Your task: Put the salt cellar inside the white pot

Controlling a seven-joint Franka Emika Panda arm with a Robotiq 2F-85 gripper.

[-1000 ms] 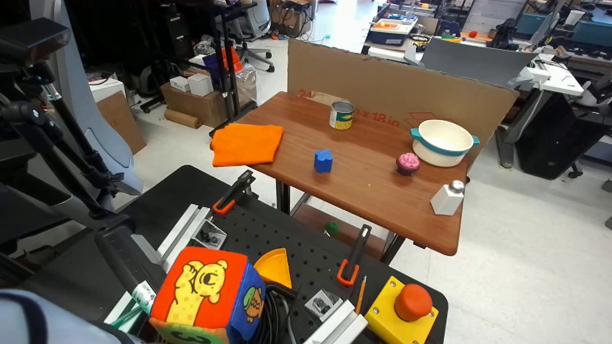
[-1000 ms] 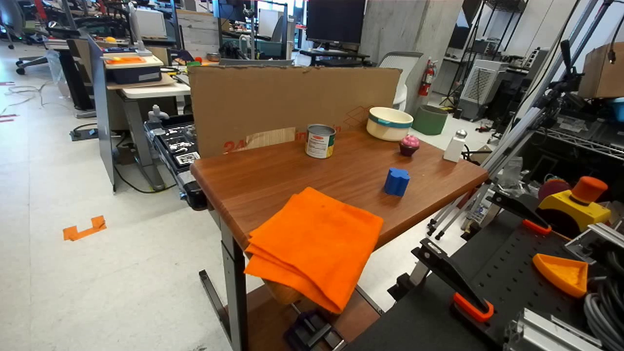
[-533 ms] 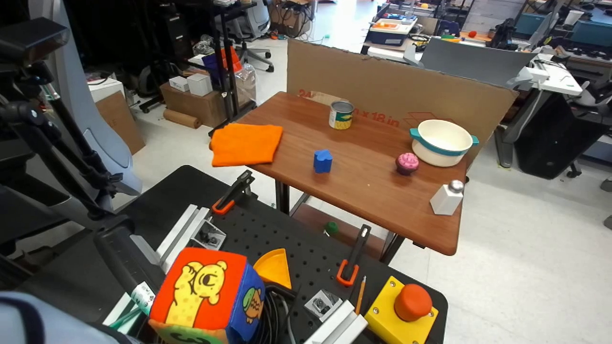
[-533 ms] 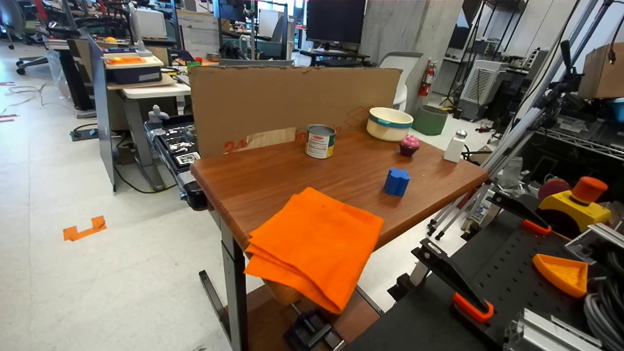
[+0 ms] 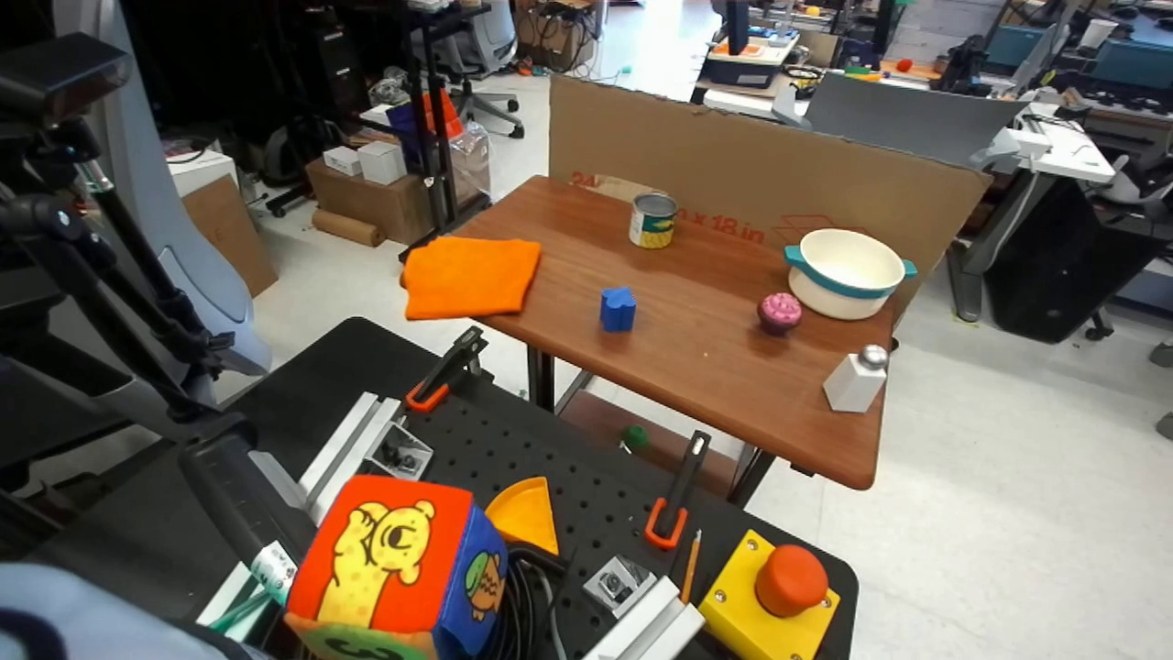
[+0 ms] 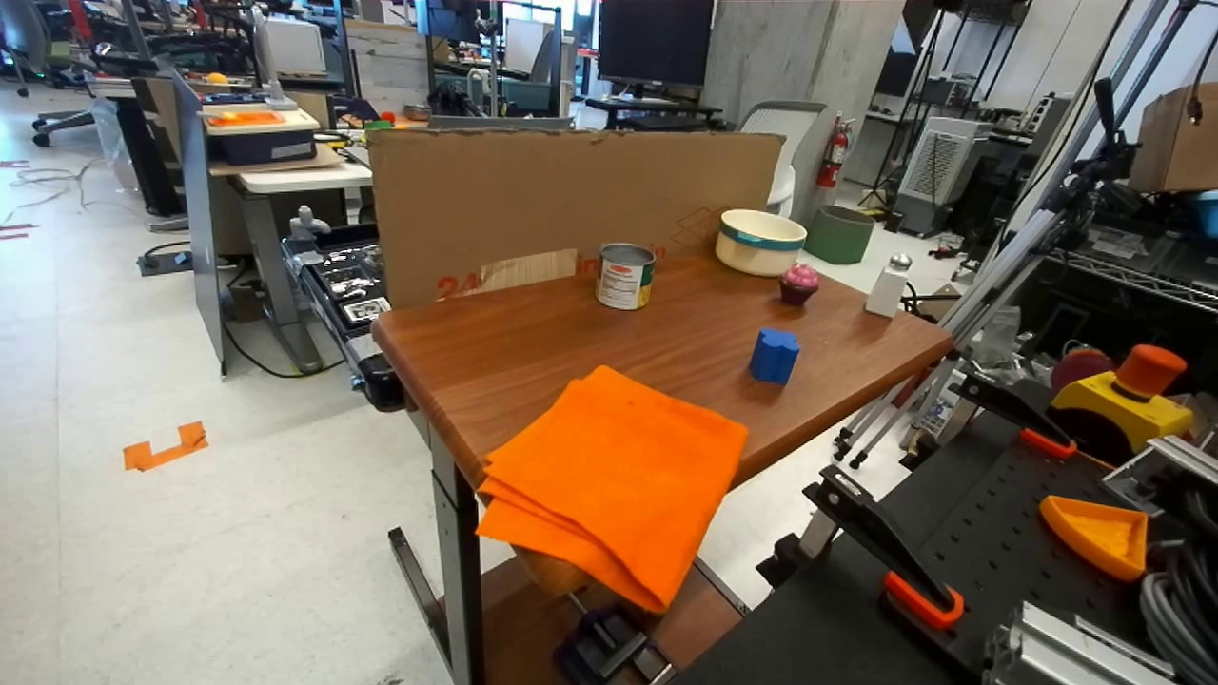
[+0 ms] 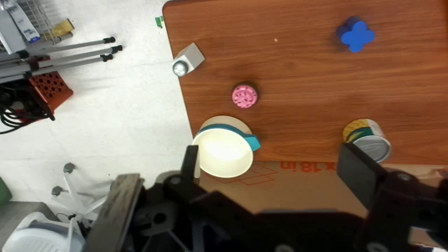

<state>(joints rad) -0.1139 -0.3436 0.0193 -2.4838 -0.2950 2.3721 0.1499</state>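
I'm looking at a wood-topped table (image 6: 519, 344) on pale floor (image 6: 247, 533) in an exterior view. Around it: a black monitor (image 6: 655, 43) at 12 o'clock, a concrete pillar (image 6: 766, 76) and red fire extinguisher (image 6: 834, 154) at 1, a green bin (image 6: 837, 236) at 2, a white-topped desk (image 6: 306, 178) at 10, orange floor tape (image 6: 167, 455) at 9. In an exterior view, glare (image 5: 666, 38) bleaches the floor at 12.

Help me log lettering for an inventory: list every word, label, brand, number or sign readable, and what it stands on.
"24": red, on the cardboard sheet.
"n x 18 in": same sheet, its start hidden by the can.
Perhaps "3", cut off: on the toy cube.
Too small or blurred to read: the can's print, white-green sticker, black-and-white label, markings on the fire extinguisher.
None visible on salt cellar or white pot.
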